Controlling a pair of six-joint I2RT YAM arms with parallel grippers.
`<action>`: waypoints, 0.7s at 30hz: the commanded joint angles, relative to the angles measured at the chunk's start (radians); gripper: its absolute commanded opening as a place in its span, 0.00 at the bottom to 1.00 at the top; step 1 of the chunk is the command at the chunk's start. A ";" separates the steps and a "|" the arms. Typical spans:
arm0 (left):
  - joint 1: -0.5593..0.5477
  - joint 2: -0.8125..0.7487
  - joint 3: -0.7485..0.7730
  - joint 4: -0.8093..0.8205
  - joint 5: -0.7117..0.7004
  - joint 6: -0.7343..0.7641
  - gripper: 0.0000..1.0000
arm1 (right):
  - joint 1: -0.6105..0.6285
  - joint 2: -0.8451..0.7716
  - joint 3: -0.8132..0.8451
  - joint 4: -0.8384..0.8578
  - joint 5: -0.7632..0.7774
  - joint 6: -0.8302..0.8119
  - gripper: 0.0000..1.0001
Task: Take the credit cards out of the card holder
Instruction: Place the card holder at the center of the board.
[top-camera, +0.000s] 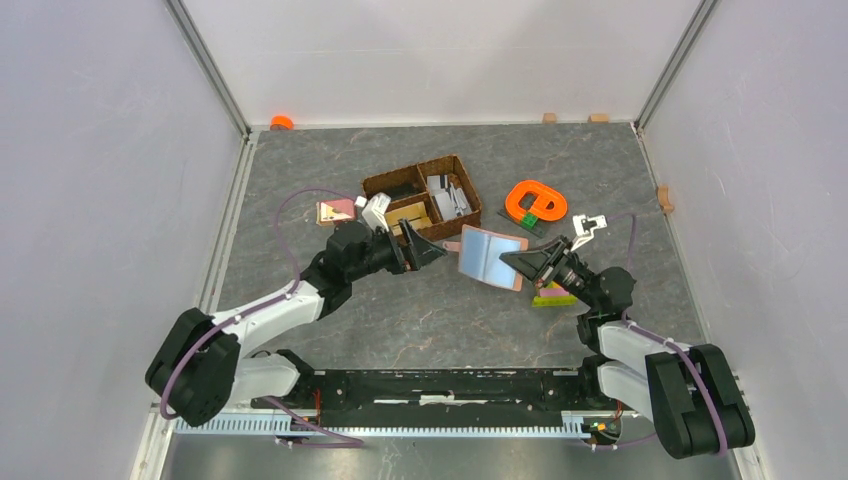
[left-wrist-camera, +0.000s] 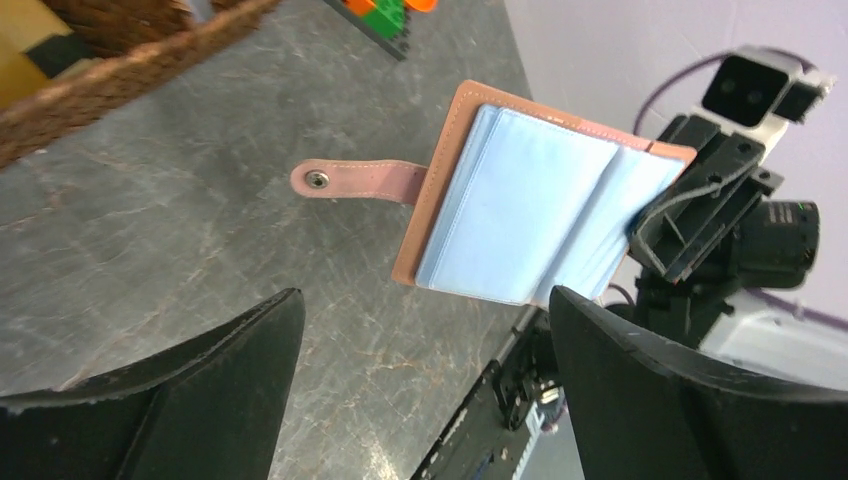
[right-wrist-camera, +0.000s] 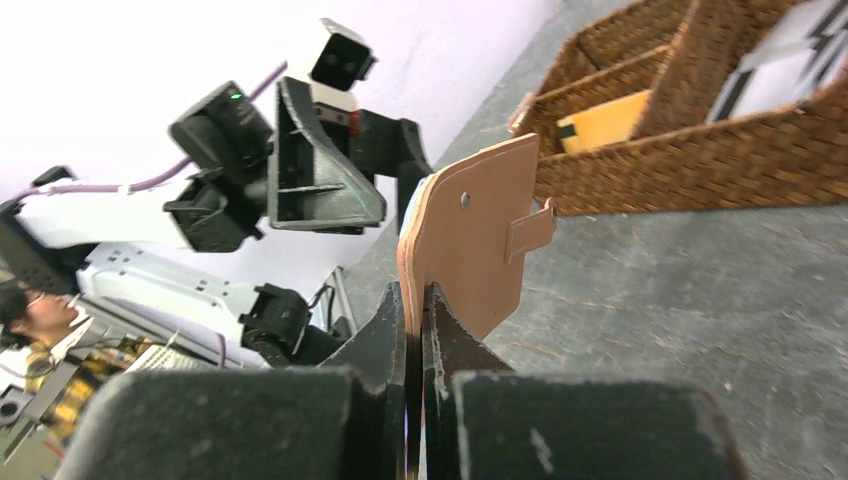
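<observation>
Reddish-brown leather sits pinched between the right fingers, which are closed tight on one edge of the card holder. They hold it up off the tabletop, spread open, a little off the woven basket's near right corner. Its strap tab hangs out towards the basket. The left fingers stand wide apart with nothing between them, just off the basket's near wall, and they point at the open face of the holder without touching it.

Several grey-white credit cards lie in the basket's right-hand compartment. So a good part of the job looks done.

The holder's pale blue sleeves look flat and uniform from the left wrist view. Whether a card is left inside one of them cannot be told from here. No card edge shows above a sleeve.

My reading is that the task is near its end. What is left is either one more pull from a sleeve with the empty left fingers, or setting the holder down.
</observation>
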 joint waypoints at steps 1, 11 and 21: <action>0.000 0.024 -0.049 0.299 0.143 -0.007 1.00 | -0.002 -0.012 -0.017 0.262 -0.049 0.118 0.00; 0.001 0.056 -0.078 0.464 0.234 -0.056 1.00 | 0.003 0.134 -0.024 0.737 -0.079 0.418 0.00; 0.001 0.165 -0.037 0.419 0.222 -0.063 1.00 | 0.008 0.096 -0.006 0.733 -0.100 0.428 0.00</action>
